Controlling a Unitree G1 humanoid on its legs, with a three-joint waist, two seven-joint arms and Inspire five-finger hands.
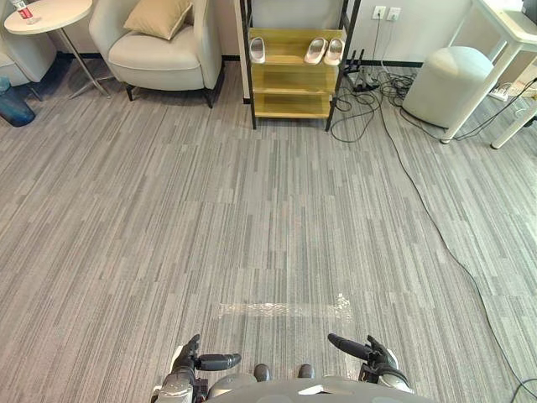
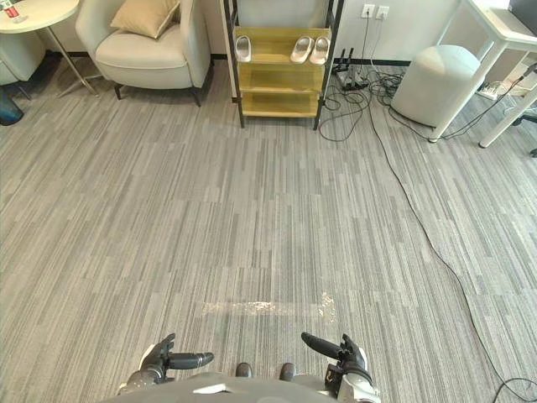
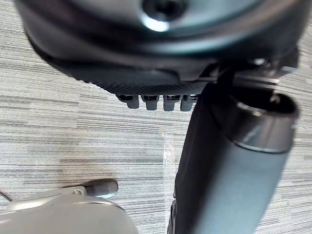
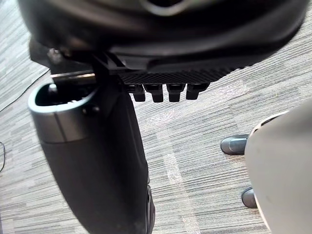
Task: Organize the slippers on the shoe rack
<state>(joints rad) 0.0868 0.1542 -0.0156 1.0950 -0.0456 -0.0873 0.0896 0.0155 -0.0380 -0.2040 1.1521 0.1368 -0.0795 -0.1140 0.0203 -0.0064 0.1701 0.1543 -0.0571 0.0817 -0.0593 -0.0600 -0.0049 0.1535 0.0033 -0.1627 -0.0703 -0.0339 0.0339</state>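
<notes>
Three pale slippers are seen on the top shelf of the shoe rack (image 1: pixel 289 78), far across the carpeted floor (image 1: pixel 252 218): a lone slipper (image 1: pixel 258 50) is placed towards the left end, and a pair of slippers (image 1: pixel 325 51) is set side by side, touching or nearly so, towards the right end. The two lower shelves are seen bare.

The slippers are judged to be light and soft-soled, likely foam or rubber, so little grip force should be needed. They may flex if pinched at the toe, so a hold across the strap or along the side of the sole is judged safest. The smooth wooden shelf may let one slide if it is nudged before it is closed on.

And now the hands: the left hand (image 1: pixel 191 363) is held low and close to the body, its fingers relaxed and its thumb pointed inward, with nothing carried. The right hand (image 1: pixel 373 353) is mirrored on the other side, loosely spread and likewise empty. Both are well apart from the rack, so a walk across the floor is judged necessary first. The cables (image 1: pixel 361 101) lying beside the rack, towards the pouf (image 1: pixel 449 84), should be avoided.
</notes>
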